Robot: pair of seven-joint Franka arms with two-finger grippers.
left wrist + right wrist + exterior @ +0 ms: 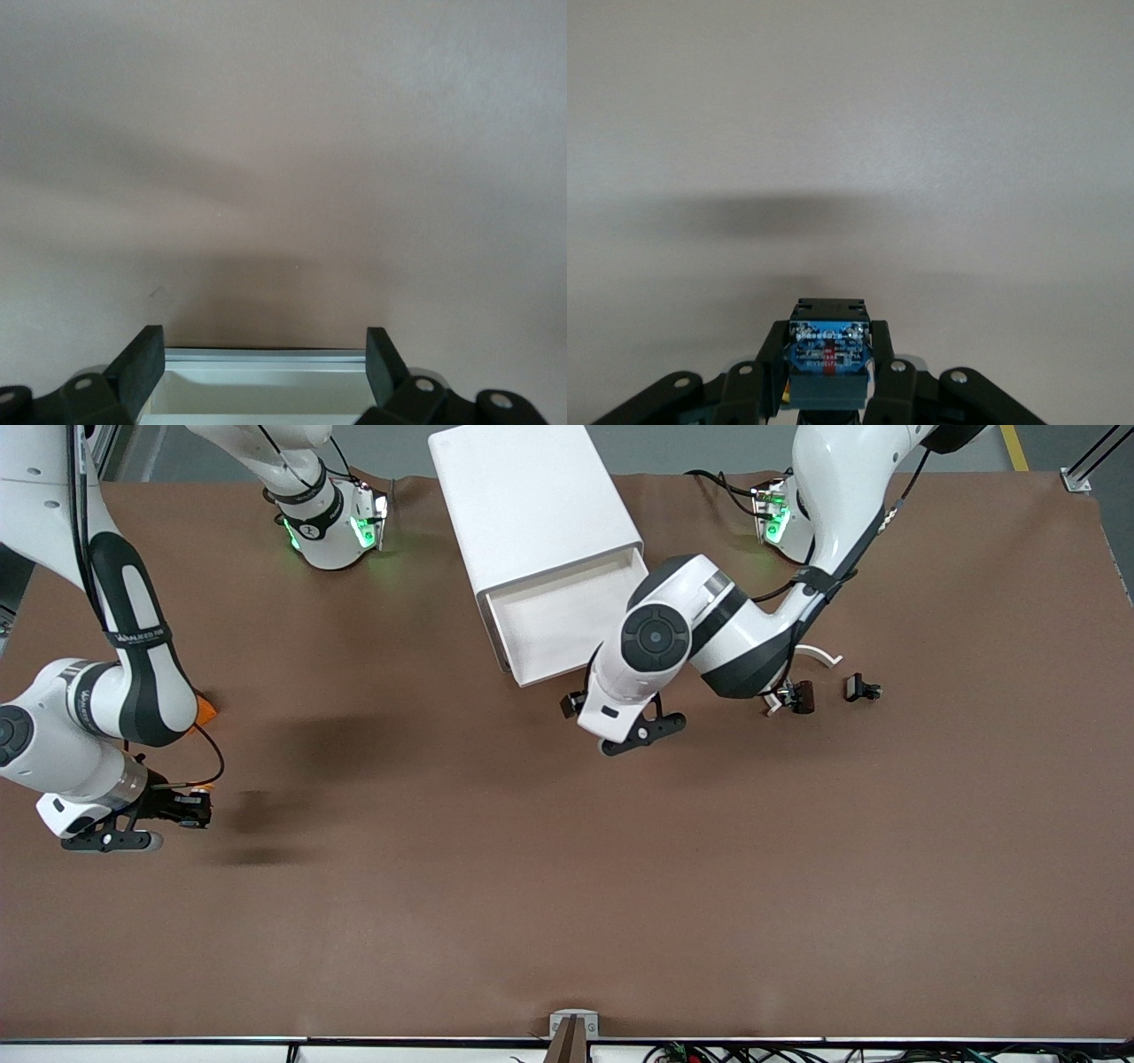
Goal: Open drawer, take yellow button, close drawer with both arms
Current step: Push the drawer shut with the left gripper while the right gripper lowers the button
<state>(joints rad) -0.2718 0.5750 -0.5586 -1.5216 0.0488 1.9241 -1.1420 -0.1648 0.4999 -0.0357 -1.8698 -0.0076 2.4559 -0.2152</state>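
The white cabinet (532, 496) stands near the arms' bases, and its top drawer (549, 624) is pulled out, its tray bare. My left gripper (592, 707) hangs at the drawer's front edge. In the left wrist view the gripper (266, 352) is open, and the drawer's front edge (266, 359) lies between its fingers (142, 367). My right gripper (190, 808) is low over the table toward the right arm's end, shut on the button (827, 350). The button's black body and blue bit show between the fingers (764, 359).
An orange block (206, 708) peeks out from under the right arm. A white arc (819, 655) and two small black clips (802, 695) (861, 688) lie beside the left arm, toward its end of the table. The brown mat (567, 886) covers the table.
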